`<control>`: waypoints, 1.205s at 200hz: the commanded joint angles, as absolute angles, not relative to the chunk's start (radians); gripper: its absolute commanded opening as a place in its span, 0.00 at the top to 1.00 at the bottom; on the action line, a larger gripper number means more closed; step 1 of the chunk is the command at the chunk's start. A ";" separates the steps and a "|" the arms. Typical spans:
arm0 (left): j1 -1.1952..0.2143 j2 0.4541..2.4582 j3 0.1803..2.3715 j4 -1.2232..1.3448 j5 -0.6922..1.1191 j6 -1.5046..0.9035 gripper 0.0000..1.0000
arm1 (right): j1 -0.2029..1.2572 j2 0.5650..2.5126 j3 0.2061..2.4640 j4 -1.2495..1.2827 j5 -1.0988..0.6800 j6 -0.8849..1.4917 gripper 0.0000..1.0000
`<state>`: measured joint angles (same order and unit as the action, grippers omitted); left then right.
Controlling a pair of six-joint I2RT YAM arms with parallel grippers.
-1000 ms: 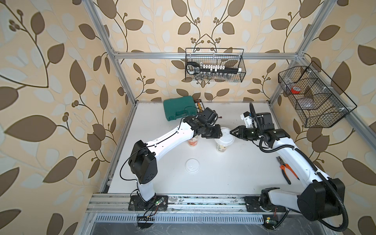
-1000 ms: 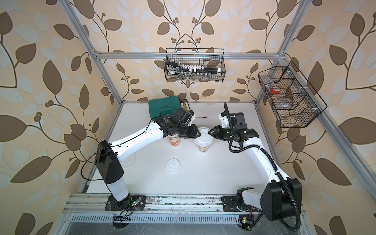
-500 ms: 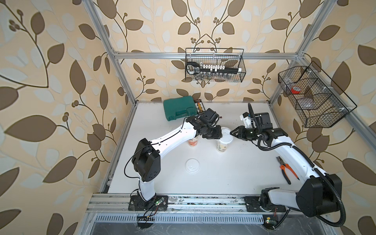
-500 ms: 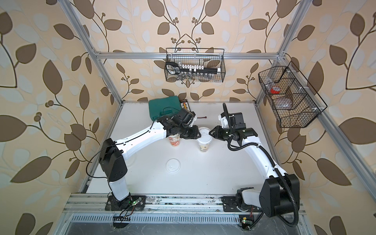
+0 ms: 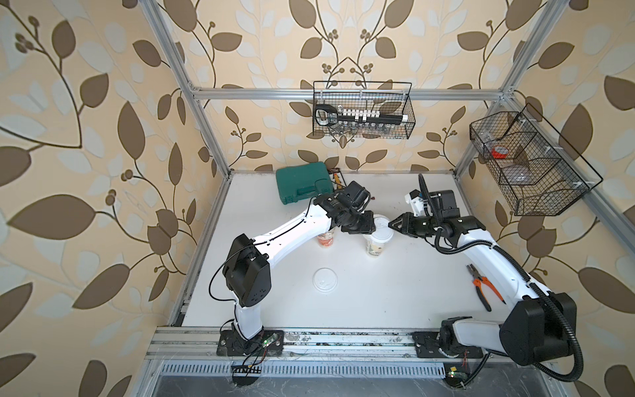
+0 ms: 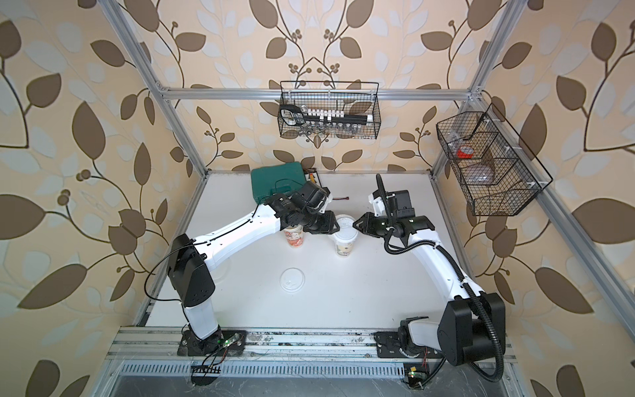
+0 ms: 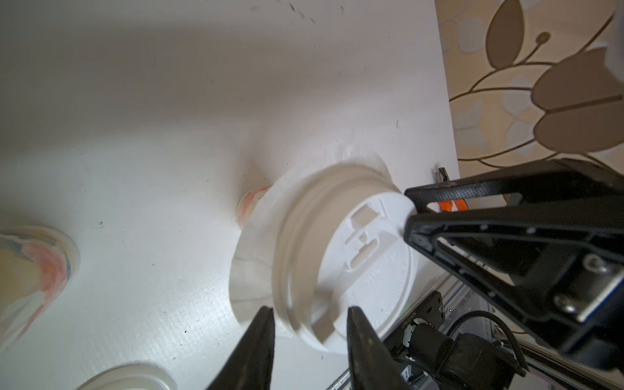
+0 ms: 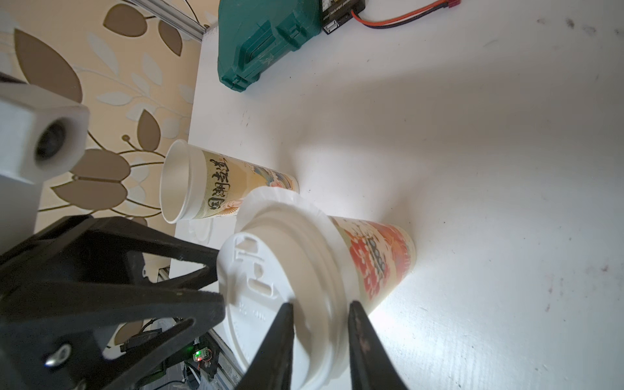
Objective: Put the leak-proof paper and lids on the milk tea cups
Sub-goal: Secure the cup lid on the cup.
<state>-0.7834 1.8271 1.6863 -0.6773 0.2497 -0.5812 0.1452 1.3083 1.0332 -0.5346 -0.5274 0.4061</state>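
Leak-proof paper [image 7: 251, 266] lies trapped under the lid [image 7: 371, 263] on the cup [image 8: 371, 256], just beneath the left gripper [image 7: 309, 309] and right gripper [image 8: 319, 305], both part open at the lid's rim; we judge that uneven pressing could tip the cup or tear the paper.

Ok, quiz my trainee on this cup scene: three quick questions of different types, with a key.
1. True or false: the open cup lies on its side.
2. What pokes out under the lid of the lidded cup? A straw; B paper; C spoon.
3. Fill in: the left jaws and the right jaws each straddle the lid's ____.
Key: 1 false, it stands upright; 2 B; 3 rim.
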 commanded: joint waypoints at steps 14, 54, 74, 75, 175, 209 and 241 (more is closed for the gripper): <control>-0.776 1.827 1.730 -0.696 0.222 -0.551 0.61 | 0.150 1.324 1.075 -0.558 -0.525 0.396 0.63; -0.768 1.834 1.742 -0.710 0.209 -0.540 0.61 | 0.151 1.347 1.106 -0.558 -0.531 0.393 0.63; -0.762 1.837 1.751 -0.715 0.207 -0.534 0.61 | 0.156 1.357 1.117 -0.556 -0.532 0.392 0.63; -0.761 1.837 1.752 -0.714 0.207 -0.534 0.61 | 0.156 1.357 1.117 -0.556 -0.531 0.392 0.63; -0.755 1.871 1.779 -0.730 0.206 -0.525 0.64 | 0.157 1.384 1.118 -0.541 -0.523 0.394 0.75; -0.750 1.878 1.782 -0.736 0.202 -0.523 0.64 | 0.159 1.387 1.118 -0.542 -0.526 0.394 0.76; -0.741 1.882 1.786 -0.745 0.199 -0.523 0.65 | 0.160 1.394 1.123 -0.541 -0.531 0.396 0.76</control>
